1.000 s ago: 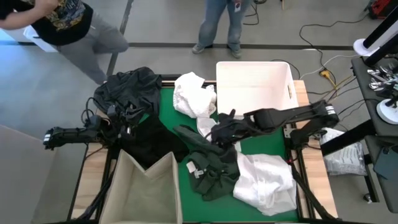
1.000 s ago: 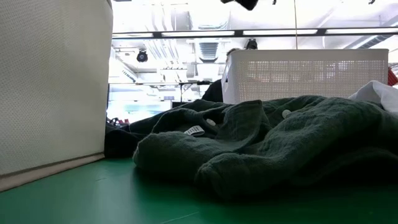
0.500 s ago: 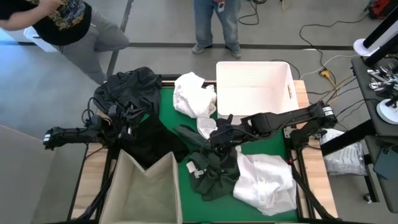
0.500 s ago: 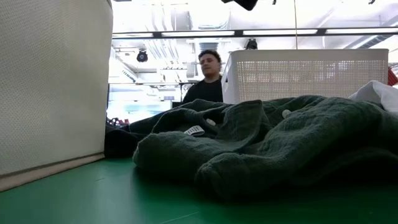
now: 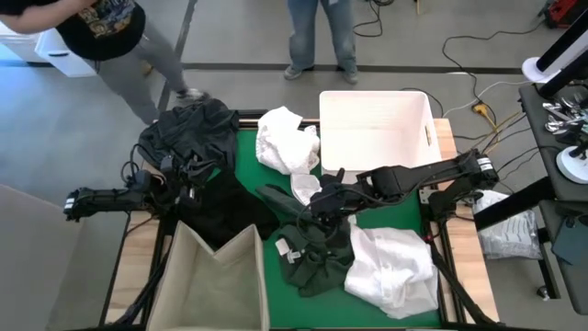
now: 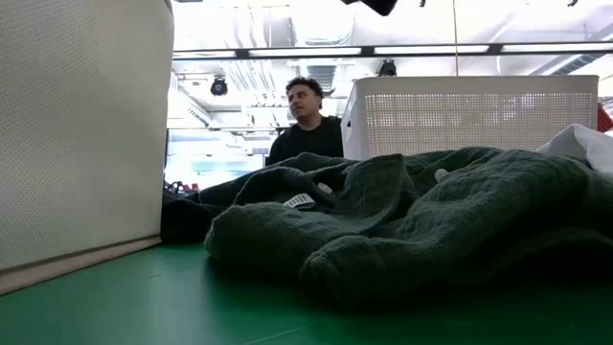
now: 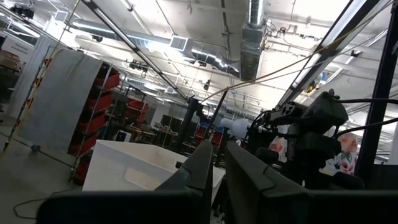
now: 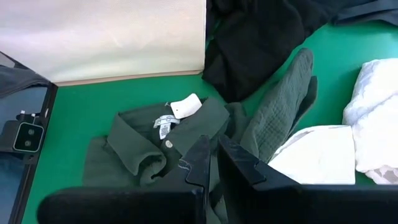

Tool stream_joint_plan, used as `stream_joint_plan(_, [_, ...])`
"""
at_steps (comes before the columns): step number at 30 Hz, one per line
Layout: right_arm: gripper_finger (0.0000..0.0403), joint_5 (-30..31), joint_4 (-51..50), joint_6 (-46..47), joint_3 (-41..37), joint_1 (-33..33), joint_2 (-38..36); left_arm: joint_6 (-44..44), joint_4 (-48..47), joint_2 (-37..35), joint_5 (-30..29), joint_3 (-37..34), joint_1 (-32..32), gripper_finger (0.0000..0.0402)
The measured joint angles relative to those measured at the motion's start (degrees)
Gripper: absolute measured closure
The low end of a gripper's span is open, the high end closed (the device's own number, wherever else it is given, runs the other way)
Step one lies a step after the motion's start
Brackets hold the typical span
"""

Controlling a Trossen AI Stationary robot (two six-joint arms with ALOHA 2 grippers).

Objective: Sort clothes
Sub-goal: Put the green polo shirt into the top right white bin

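Note:
A dark green garment [image 5: 312,248] lies crumpled on the green mat near the middle; it also shows in the low view [image 6: 412,220] and the right wrist view [image 8: 155,149]. White garments lie at the near right [image 5: 395,267] and at the far side [image 5: 287,138]. Black garments [image 5: 225,207] lie at the far left corner [image 5: 188,133] and beside the bin. My right gripper [image 5: 317,204] hangs shut and empty above the green garment's far end [image 8: 214,142]. My left gripper [image 5: 190,173] waits at the table's left, shut [image 7: 219,149].
A white plastic basket [image 5: 377,129] stands at the far right. A beige fabric bin [image 5: 216,280] stands at the near left, its wall filling the low view's left side [image 6: 77,134]. People stand beyond the far edge [image 5: 317,37].
My right gripper has moved a little toward the table's near edge and left, over the green garment, then held still. The garments have stayed where they were. A person beyond the table has walked along.

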Motion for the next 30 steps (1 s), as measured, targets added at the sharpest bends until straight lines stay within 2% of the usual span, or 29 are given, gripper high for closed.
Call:
stream_joint_plan(9, [0.038,0.0,0.15,0.42,0.0,0.07,0.0,-0.18,-0.01,0.0,0.12,0.0,0.01,0.0377])
stream_joint_plan(15, [0.038,-2.58,0.19,1.0,0.0,1.72,0.2,-0.37,1.75,0.09,9.82,0.0,0.01,0.0377])
stream_joint_plan(20, [0.038,-2.62,0.2,0.04,-0.02,4.5,0.13,-0.61,2.98,1.35,10.93,0.0,-0.01,0.0377])
stream_joint_plan(27, [0.038,-2.55,0.17,-1.01,-0.02,6.47,0.07,-0.61,12.12,9.6,10.97,0.38,-0.1,0.0377])
stream_joint_plan(30, [0.038,-2.42,-0.03,-1.29,-0.02,6.34,0.0,0.32,12.13,14.54,11.86,3.86,-0.08,0.0377])
